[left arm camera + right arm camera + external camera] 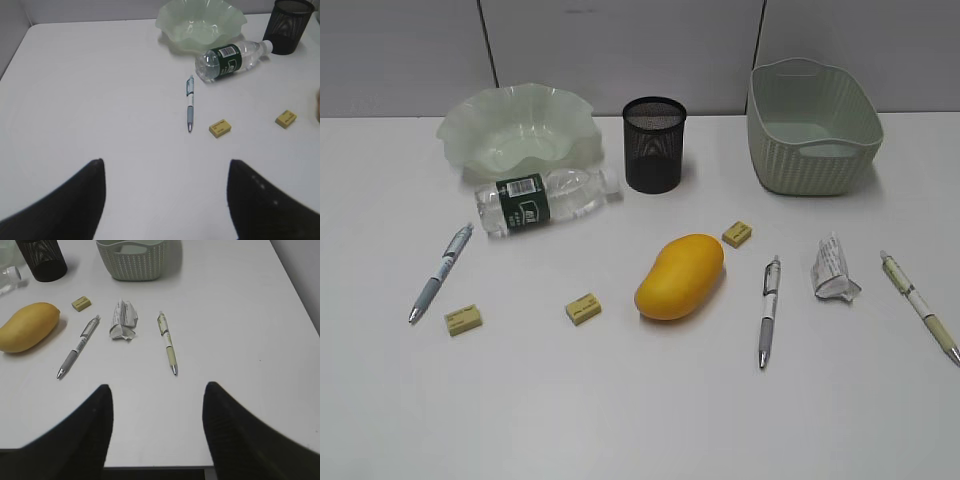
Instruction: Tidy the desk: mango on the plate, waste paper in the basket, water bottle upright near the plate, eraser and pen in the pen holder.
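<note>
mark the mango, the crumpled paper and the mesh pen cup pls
Smooth yellow-orange oval mango [680,277], exterior view, middle of its skin.
Crumpled white printed waste paper [123,320], right wrist view, centre of the wad.
Black wire-mesh cylindrical pen holder [654,150], exterior view, front wall.

water bottle label: barcode, white marks illegible | waste paper: grey print unreadable

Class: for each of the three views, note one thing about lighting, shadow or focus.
Exterior view: even, soft light; the mango casts only a faint shadow. Left wrist view: the close dark gripper looks soft-edged, the bottle sharp. Right wrist view: the basket throws a soft shadow rightwards.
</note>
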Action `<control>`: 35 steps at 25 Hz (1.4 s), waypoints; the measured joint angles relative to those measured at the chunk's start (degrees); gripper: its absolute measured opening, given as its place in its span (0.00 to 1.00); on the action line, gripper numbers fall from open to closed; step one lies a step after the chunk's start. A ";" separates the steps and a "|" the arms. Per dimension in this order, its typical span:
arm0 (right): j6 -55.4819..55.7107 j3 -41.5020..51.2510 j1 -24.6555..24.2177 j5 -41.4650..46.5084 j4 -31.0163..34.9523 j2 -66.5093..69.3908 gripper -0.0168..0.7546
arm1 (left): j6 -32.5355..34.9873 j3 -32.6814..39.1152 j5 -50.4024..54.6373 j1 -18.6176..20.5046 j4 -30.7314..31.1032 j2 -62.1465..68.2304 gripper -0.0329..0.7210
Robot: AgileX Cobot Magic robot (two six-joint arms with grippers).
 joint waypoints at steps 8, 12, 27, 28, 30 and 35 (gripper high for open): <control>0.00 0.00 0.00 0.00 0.00 0.00 0.62 | 0.00 0.00 0.00 0.00 0.00 0.00 0.80; 0.00 0.00 0.00 0.00 0.00 0.00 0.62 | 0.00 0.00 0.00 0.00 0.00 0.00 0.80; -0.05 0.00 0.00 0.00 0.00 0.00 0.62 | 0.00 0.00 0.00 0.00 0.06 0.00 0.80; -0.05 0.00 0.00 0.00 0.00 0.00 0.62 | 0.00 0.00 0.00 0.00 0.06 0.00 0.80; -0.05 0.00 0.00 0.00 0.00 0.00 0.62 | 0.00 0.00 0.00 0.00 0.06 0.00 0.80; -0.05 0.00 0.00 0.00 0.00 0.00 0.62 | 0.00 0.00 0.00 0.00 0.06 0.00 0.80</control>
